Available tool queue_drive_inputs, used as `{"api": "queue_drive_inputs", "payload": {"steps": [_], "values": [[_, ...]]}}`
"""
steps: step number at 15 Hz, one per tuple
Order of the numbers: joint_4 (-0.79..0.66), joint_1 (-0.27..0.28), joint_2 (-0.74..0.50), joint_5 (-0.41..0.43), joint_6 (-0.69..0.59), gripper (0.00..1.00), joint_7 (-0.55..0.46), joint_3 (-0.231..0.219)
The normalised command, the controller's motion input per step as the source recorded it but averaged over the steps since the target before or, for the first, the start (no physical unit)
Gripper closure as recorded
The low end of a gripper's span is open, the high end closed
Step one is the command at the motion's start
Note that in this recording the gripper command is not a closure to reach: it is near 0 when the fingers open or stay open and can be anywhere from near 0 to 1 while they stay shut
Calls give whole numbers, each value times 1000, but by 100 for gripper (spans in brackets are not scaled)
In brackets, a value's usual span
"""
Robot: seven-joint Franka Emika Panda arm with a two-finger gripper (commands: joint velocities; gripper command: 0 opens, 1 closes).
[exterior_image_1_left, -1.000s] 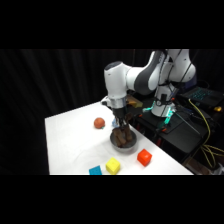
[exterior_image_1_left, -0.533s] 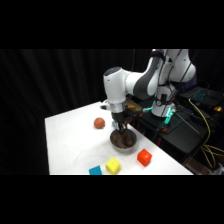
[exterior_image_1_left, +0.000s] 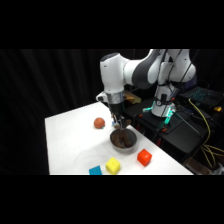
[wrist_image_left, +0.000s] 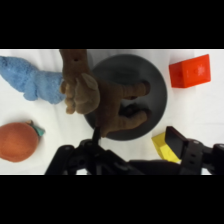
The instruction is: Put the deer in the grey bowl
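Observation:
The grey bowl [exterior_image_1_left: 131,146] stands near the table's front right. In it lies the dark brown deer [exterior_image_1_left: 120,138]. From the wrist, the deer [wrist_image_left: 112,102] has its body and legs in the grey bowl [wrist_image_left: 152,80], while its head hangs over the bowl's left rim. My gripper [exterior_image_1_left: 120,123] hovers just above the bowl. In the wrist view the gripper [wrist_image_left: 134,137] is open, its fingers wide apart and holding nothing.
An orange-red ball [exterior_image_1_left: 99,122] lies left of the bowl. A red cube [exterior_image_1_left: 144,157], a yellow cube [exterior_image_1_left: 113,165] and a blue cube [exterior_image_1_left: 95,171] sit along the front edge. A blue soft object [wrist_image_left: 30,80] lies beside the deer's head.
The gripper has risen from the bowl, leaving the deer lying in it.

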Motion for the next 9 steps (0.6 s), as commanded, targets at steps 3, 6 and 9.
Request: {"api": "queue_drive_inputs", "payload": {"steps": [3,6,9], "values": [[98,-67,-425,-143,-449,0,31,-46],[100,-60,-370,-110,-375,0,14,-16],[105,-42,-234,-76,-269,0,16,9]]}}
